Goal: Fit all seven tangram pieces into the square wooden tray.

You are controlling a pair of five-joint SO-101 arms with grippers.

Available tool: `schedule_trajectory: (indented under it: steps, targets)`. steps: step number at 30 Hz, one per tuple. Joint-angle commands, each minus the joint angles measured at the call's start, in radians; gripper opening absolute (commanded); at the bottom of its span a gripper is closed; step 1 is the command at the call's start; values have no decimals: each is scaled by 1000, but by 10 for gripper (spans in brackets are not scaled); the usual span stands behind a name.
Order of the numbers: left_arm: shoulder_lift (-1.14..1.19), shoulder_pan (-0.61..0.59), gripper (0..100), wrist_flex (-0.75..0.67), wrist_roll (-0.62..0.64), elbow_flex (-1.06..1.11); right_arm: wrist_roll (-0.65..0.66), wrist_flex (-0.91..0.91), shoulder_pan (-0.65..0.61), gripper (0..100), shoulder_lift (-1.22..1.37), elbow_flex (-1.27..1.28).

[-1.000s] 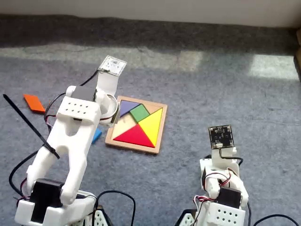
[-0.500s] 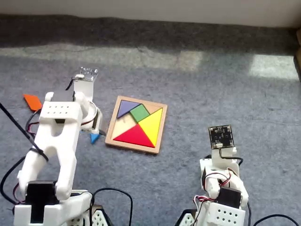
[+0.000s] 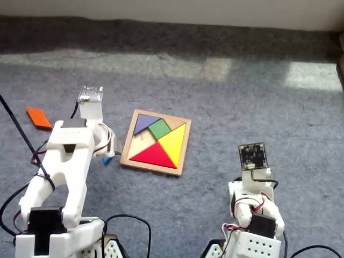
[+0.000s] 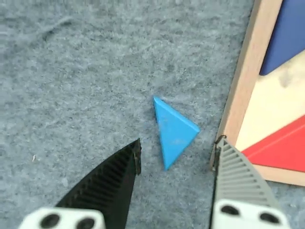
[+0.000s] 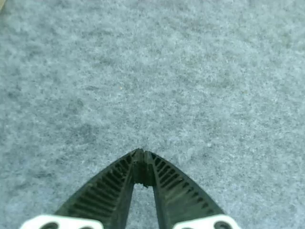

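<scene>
Hovering over the grey carpet (image 4: 86,57), the left gripper (image 4: 178,143) has its jaws spread wide, one black and one grey finger either side of the blue triangle (image 4: 174,131) without touching it. That triangle lies flat on the carpet just beside the tray (image 4: 243,81), a thin strip of carpet between its nearest corner and the wooden rim. From above, only its tip (image 3: 108,159) peeks out past the left arm (image 3: 67,161), right off the tray's (image 3: 152,167) near-left corner.

Inside the tray four pieces sit flat: a dark blue piece (image 3: 143,123) in the far-left corner, a green square (image 3: 159,129) touching it, a yellow triangle (image 3: 173,142) along the right side and a red triangle (image 3: 153,155) along the near edge. Bare wood (image 3: 137,142) shows on the left side between blue and red.

Off to the far left, well apart from the tray, an orange piece (image 3: 38,117) lies on the carpet.

Over on the other side, the right arm (image 3: 252,215) sits folded back near its base, and the right gripper (image 5: 143,164) is clenched, tips together on nothing, above bare carpet.

No print on any piece or on the tray can be read.
</scene>
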Motion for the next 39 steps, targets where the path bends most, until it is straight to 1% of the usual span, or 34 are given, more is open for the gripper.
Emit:
schedule_trajectory:
  steps: [1,5,7,10,15,20,24,27,29,33,35,39]
  targets:
    - [18,-4,248,-12,11,-5,-2,5,15,5,-13,65]
    - [147,-5,204,-20,5,-44,-2,5,15,5,-13,65]
    - [170,-5,188,-8,5,-77,-2,5,15,5,-13,65]
    - [163,5,168,2,3,-77,-2,5,15,5,-13,65]
    - [114,61,146,21,2,-74,-2,5,15,5,-13,65]
    - [-5,93,148,83,2,-81,-2,5,15,5,-13,65]
    - [-82,87,151,84,3,-77,-2,5,15,5,-13,65]
    - [-88,87,152,81,3,-77,-2,5,15,5,-13,65]
    - [-82,87,158,80,6,-74,-2,5,15,5,-13,65]
    - [-19,81,229,77,23,-76,-2,5,15,5,-13,65]
    - [35,61,234,44,60,-84,-2,5,15,5,-13,65]
    - [142,13,235,-3,52,-125,-2,5,15,5,-13,65]
